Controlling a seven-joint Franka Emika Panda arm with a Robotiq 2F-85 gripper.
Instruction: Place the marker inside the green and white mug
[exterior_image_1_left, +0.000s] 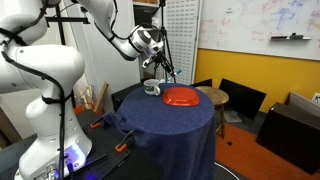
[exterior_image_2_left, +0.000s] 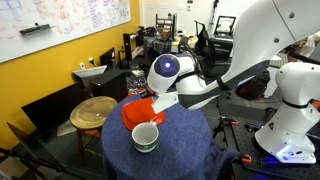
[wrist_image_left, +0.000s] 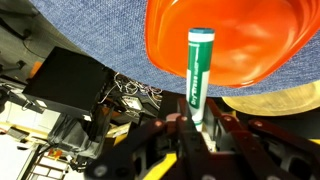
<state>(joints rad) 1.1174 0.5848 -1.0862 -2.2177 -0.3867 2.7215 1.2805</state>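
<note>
Tool (wrist_image_left: 197, 128): black two-finger unit, clenched on the lower end of the teal-green plastic marker (wrist_image_left: 199, 75), white-banded, which projects from the fingers in mid-air. Directly beyond the marker, wrist view: flat square red plate (wrist_image_left: 250, 40) with rounded corners, lying on the round counter draped in blue cloth (wrist_image_left: 90, 30). Small white ceramic mug with green accents (exterior_image_2_left: 146, 137): upright, just beside the plate, nearer the counter edge that faces that exterior view; marker not yet over its mouth. Hazards, judged: release here drops the marker onto the plate; a misaligned descent could catch the mug rim and tip the mug; the end-only grip may let the marker pivot or slip.
</note>
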